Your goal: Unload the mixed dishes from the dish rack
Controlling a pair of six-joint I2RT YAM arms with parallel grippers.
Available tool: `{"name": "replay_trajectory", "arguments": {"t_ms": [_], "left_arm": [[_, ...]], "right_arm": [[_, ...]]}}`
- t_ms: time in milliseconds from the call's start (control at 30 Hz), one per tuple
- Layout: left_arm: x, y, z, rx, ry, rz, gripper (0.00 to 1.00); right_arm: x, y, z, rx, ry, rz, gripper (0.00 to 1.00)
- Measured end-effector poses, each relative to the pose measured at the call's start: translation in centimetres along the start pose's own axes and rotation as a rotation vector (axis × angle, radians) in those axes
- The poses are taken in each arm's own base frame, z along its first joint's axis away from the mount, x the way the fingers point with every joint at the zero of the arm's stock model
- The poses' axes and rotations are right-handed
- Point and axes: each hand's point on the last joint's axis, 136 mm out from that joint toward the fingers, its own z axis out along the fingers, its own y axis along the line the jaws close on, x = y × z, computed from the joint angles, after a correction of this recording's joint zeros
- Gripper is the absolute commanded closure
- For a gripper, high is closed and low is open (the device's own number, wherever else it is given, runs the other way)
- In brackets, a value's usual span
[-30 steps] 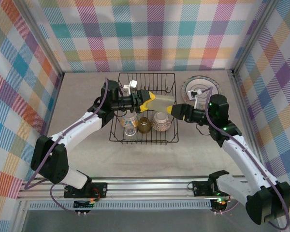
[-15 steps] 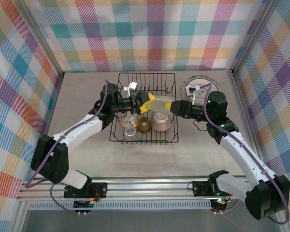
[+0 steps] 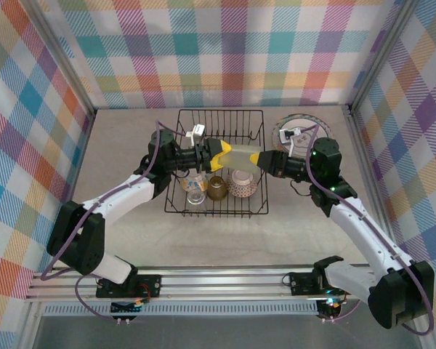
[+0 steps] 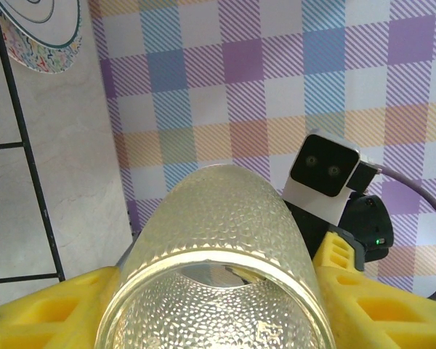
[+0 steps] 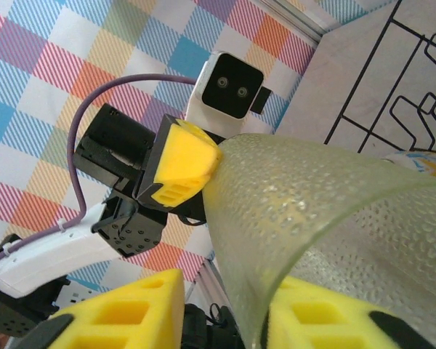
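My left tool [image 3: 218,154] is pinching the pale-green cup [image 3: 240,154]. My right tool [image 3: 262,160] is hugging its rim. I cannot tell how tight, so I'm squeezing before letting go.

A beige tabletop [image 3: 123,145] is walled by multicoloured plaid cloth [image 3: 225,51], an aluminium rail [image 3: 225,280] in front.

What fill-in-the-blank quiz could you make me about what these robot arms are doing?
1. The left fingers grip a textured cup tinted pale ____.
2. Below the cup, in the near row of the black wire dish rack, stand ____ small dishes.
3. A patterned plate lies on the table on the rack's ____ side.

Missing words: green; four; right.
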Motion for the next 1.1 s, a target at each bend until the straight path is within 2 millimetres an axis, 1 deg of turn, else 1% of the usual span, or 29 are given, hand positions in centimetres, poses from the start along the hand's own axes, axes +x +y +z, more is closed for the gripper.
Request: {"name": "replay_trajectory", "arguments": {"t_ms": [33,200,233,333,400,433,467,567,700,767,900,967,1033,1100], "left_arm": [[0.0,0.0,0.0,0.003,0.000,-0.001,0.46],[-0.1,-0.4,-0.2,0.022,-0.002,0.004,0.42],[-0.1,-0.4,-0.2,0.026,-0.002,0.002,0.41],[0.0,-0.5,-0.3,0.039,-0.002,0.000,0.34],[-0.1,-0.4,-0.3,0.047,-0.005,0.001,0.26],[-0.1,-0.3,-0.3,0.050,-0.006,0.004,0.21],[-0.1,-0.2,-0.3,0.053,-0.008,0.006,0.01],[-0.2,0.0,-0.4,0.059,-0.019,0.003,0.00],[-0.5,-1.0,-0.9,0.081,-0.035,0.034,0.00],[-0.7,-1.6,-1.5,0.088,-0.054,0.056,0.00],[-1.4,-3.0,-3.4,0.075,-0.119,0.129,0.00],[-1.5,-3.3,-4.5,0.033,-0.155,0.180,0.00],[-1.4,-3.3,-5.3,-0.037,-0.184,0.225,0.00],[-1.3,-3.4,-6.1,-0.112,-0.208,0.284,0.00]], "right_arm": [[0.0,0.0,0.0,0.000,0.000,0.002,0.76],[-0.1,0.0,0.1,-0.006,-0.003,0.002,0.97],[0.0,0.2,0.1,-0.012,-0.002,0.002,1.00],[0.0,0.4,0.2,-0.021,0.000,0.001,1.00],[0.0,0.5,0.3,-0.025,0.002,-0.001,1.00],[0.1,0.6,0.3,-0.028,0.001,-0.004,1.00],[0.1,0.7,0.3,-0.029,0.001,-0.006,1.00],[0.2,0.5,0.2,-0.014,-0.001,-0.003,1.00],[0.4,0.0,-0.3,0.032,-0.009,-0.014,1.00],[-0.1,0.4,-0.6,0.058,-0.020,-0.038,1.00],[-1.8,2.0,-1.7,0.130,-0.066,-0.108,1.00],[-2.9,2.7,-2.4,0.190,-0.089,-0.145,1.00],[-4.1,2.9,-3.3,0.279,-0.112,-0.177,1.00],[-5.3,2.5,-4.1,0.383,-0.126,-0.200,1.00]]}}
